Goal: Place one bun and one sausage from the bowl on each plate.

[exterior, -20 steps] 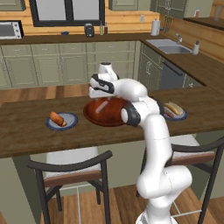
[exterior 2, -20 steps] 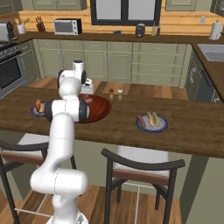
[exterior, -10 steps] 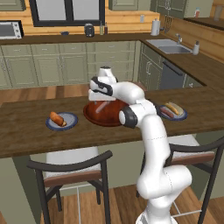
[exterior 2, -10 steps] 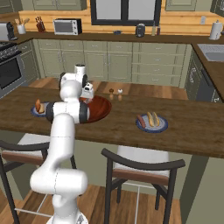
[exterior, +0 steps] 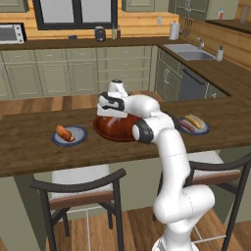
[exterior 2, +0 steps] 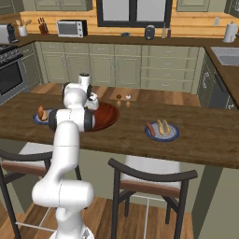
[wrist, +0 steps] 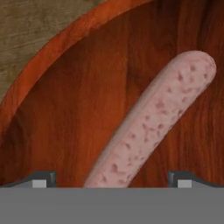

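end effector: mine (wrist: 112, 180), low over the large round shallow bowl of glossy reddish-brown wood (wrist: 65, 118), fingers spread wide, tips at either side of the hand view, pinching nothing
target: pale pink speckled sausage (wrist: 153, 120) lying flat on the bowl floor, running diagonally, its near end between my tips; I judge I'm lined up this way to close across its width
bowl position: middle of the dark wooden bench (exterior: 29, 152), between the two plates (exterior: 117, 128)
left plate: small round blue-grey plate (exterior: 69, 136), holds one brownish piece (exterior: 63, 132), bun or sausage I cannot tell; the other half of its pair is missing, so I judge the sausage is headed there
right plate: second blue-grey plate (exterior 2: 162, 131) already carries a bun (exterior 2: 163, 126) and a sausage (exterior 2: 151, 128) side by side, looks done
step: reaching for a grasp, not yet closed
next: lower a little, squeeze mid-body, lift clear of the bowl rim
risk: the round smooth sausage could roll or slip out if pinched near its end
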### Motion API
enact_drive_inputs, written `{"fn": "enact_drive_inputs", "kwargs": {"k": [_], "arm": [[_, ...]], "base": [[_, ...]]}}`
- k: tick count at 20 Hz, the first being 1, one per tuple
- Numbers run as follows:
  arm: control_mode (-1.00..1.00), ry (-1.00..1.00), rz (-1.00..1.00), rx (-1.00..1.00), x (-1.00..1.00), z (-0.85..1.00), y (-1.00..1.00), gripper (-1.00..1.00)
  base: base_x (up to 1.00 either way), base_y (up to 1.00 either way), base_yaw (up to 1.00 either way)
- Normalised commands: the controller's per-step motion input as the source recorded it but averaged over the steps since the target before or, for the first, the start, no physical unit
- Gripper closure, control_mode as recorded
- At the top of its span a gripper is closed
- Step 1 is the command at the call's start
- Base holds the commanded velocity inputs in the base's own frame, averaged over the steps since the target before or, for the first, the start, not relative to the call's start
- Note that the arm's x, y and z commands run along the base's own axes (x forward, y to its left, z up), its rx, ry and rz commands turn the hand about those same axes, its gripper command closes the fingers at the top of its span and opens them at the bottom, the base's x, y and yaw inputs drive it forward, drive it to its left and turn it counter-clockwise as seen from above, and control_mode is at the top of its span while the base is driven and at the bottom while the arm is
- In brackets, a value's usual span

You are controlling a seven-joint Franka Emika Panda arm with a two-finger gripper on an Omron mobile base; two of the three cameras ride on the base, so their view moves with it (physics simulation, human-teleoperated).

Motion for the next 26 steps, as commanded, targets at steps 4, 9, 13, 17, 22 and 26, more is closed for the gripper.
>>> {"fn": "enact_drive_inputs", "kwargs": {"k": [4, 9, 13, 17, 22, 26], "arm": [[-1.0, 0.0, -0.09, 0.0, -0.01, -0.21, 0.04, -1.0], [-1.0, 0.0, -0.1, 0.0, 0.0, -0.32, 0.0, -1.0], [-1.0, 0.0, -0.08, 0.0, 0.0, -0.21, 0.01, 1.0], [-1.0, 0.0, -0.07, 0.0, 0.0, -0.12, 0.0, 1.0], [-1.0, 0.0, -0.04, 0.0, -0.04, 0.08, 0.0, 1.0], [-1.0, 0.0, -0.02, 0.0, -0.33, 0.54, 0.0, 1.0]], "base": [[0.0, 0.0, 0.0], [0.0, 0.0, 0.0], [0.0, 0.0, 0.0], [0.0, 0.0, 0.0], [0.0, 0.0, 0.0], [0.0, 0.0, 0.0]]}}
